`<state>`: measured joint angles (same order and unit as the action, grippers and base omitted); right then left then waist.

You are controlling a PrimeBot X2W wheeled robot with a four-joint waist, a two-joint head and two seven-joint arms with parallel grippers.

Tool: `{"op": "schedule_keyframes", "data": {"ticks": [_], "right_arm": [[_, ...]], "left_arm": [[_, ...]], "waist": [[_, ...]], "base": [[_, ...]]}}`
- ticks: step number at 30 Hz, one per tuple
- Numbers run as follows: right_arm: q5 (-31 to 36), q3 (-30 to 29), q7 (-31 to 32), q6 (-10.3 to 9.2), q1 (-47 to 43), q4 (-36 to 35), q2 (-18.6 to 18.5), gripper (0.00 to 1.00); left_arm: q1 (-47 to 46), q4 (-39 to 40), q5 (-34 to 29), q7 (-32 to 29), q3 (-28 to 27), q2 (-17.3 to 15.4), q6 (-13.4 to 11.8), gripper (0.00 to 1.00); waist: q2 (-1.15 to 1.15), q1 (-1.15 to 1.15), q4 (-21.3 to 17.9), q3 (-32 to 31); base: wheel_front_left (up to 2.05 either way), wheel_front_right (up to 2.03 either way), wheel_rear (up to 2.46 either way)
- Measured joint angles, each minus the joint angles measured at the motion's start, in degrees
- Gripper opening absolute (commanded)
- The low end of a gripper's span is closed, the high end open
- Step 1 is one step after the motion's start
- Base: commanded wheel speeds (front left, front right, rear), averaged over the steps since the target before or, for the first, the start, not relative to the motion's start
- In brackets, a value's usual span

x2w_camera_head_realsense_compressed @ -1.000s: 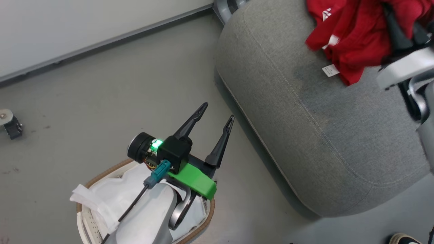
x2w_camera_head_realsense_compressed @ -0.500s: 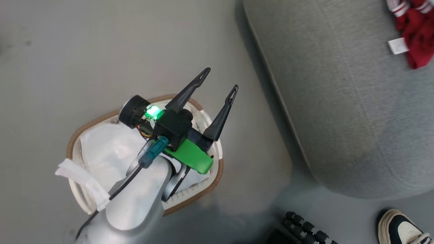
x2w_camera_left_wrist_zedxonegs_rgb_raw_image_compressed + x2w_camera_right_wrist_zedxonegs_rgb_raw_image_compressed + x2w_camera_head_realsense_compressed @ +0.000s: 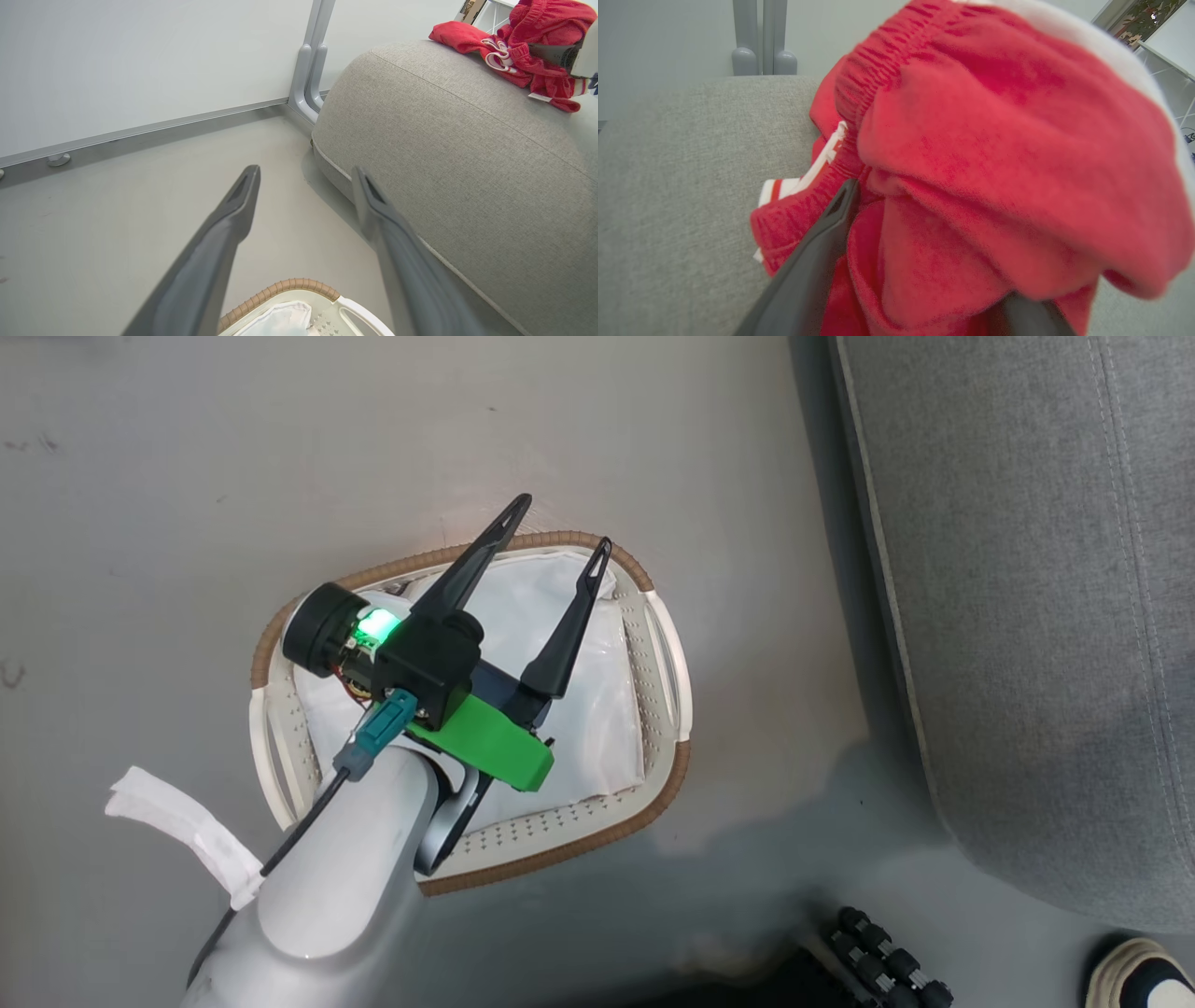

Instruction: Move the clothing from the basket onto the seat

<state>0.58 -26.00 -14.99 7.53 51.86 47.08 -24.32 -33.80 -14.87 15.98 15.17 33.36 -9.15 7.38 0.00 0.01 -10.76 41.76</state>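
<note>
Clothing (image 3: 528,60) heaped on the seat (image 3: 1027,616), basket (image 3: 665,653) showing just its liner (image 3: 597,709)
Left of the seat, the left gripper (image 3: 564,521) hovers above the basket, jaws spread and empty, probably idle because nothing red shows inside it. On the seat's top the clothing lies bunched. The right gripper (image 3: 903,196) sits in that heap, jaws spread with fabric draped over them and no pinch visible, apparently letting go.

floor (image 3: 140,476): grey | shoe (image 3: 1134,978): cream-and-black, lower right | post (image 3: 310,60): metal, against pale wall (image 3: 140,60)
</note>
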Motion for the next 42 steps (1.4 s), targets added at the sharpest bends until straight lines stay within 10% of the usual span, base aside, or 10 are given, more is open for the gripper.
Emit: {"op": "schedule_keyframes", "data": {"ticks": [9, 23, 42], "right_arm": [[-1.3, -2.0, 0.0, 0.0, -14.4, -9.4, 4.0, 1.0], [-8.1, 12.4, 0.0, 0.0, -23.5, -24.7, 13.1, 1.0], [-9.7, 19.2, 0.0, 0.0, -34.0, -27.3, 20.5, 1.0]], "left_arm": [[4.4, -0.4, 0.0, 0.0, -3.6, 1.7, 0.0, 1.0], [14.4, 0.0, -1.6, 0.0, -21.6, 4.0, -0.2, 1.0], [25.6, -0.4, -6.0, 0.0, -36.7, 6.1, -0.1, 1.0]], "waist": [[0.0, -0.01, 0.4, -5.7], [0.0, -0.02, 2.0, -17.4], [0.0, -0.02, 9.2, -29.5]], "base": [[0.0, 0.0, 0.0], [0.0, 0.0, 0.0], [0.0, 0.0, 0.0]]}}
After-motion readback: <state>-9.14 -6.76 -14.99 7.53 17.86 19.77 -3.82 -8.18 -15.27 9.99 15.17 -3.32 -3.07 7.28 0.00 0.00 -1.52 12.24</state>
